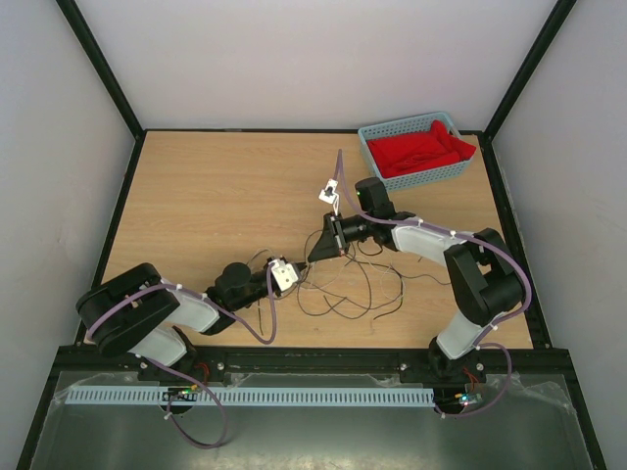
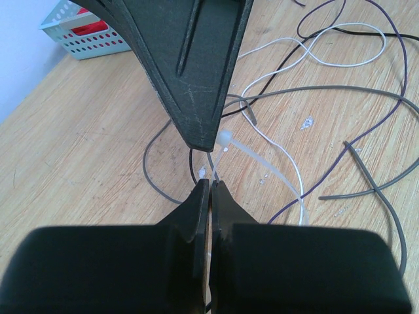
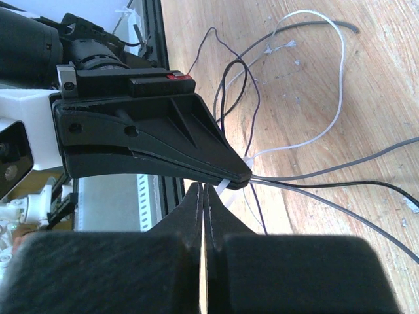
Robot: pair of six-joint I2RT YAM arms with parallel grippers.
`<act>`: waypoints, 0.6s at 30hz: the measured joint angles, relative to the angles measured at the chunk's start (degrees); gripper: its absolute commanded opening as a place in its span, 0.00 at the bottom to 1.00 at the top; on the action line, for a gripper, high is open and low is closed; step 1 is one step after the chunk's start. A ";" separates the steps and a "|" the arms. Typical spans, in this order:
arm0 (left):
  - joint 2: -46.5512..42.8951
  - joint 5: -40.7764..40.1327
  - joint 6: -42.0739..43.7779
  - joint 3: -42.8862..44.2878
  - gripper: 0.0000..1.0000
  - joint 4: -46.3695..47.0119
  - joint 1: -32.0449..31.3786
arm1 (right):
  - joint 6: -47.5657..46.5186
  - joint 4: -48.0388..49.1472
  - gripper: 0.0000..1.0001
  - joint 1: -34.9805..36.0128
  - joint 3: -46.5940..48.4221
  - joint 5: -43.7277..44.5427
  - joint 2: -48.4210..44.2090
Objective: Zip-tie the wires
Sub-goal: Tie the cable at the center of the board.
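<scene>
Thin dark and grey wires [image 1: 343, 299] loop loosely over the wooden table [image 1: 196, 196], with a white and a purple strand among them [image 2: 314, 91]. Both grippers meet tip to tip above them. My left gripper [image 2: 211, 183] is shut on the thin tail of the pale zip tie [image 2: 262, 160], whose head sits just beyond the jaws. In the right wrist view, grey and black wires [image 3: 314, 173] fan out from the left gripper's tip [image 3: 243, 176], with the zip tie [image 3: 227, 184] beside it. My right gripper [image 3: 203, 186] is shut, its jaws pressed together next to the strip, and I see nothing clearly between them.
A light blue basket [image 1: 402, 122] holding red cloth [image 1: 421, 147] stands at the far right corner. Black frame rails border the table, and a perforated white strip [image 1: 294, 397] runs along the near edge between the arm bases.
</scene>
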 measured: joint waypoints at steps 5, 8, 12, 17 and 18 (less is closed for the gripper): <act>0.02 0.15 -0.22 0.09 0.15 0.02 0.00 | 0.66 0.17 0.00 0.04 0.00 -0.11 0.00; 0.02 0.13 -0.42 0.11 0.30 0.02 0.00 | 1.03 0.57 0.00 0.04 0.00 -0.09 0.00; -0.20 -0.09 -0.70 0.09 0.54 0.00 0.37 | 1.25 0.66 0.00 0.04 0.00 1.03 -0.07; -2.80 -1.53 -1.36 -0.39 0.68 -0.04 1.16 | 1.53 0.72 0.00 0.31 0.00 5.20 -0.66; -3.76 -2.05 -1.62 -0.70 0.71 -0.04 1.29 | 1.73 0.76 0.00 0.39 0.00 6.16 -0.85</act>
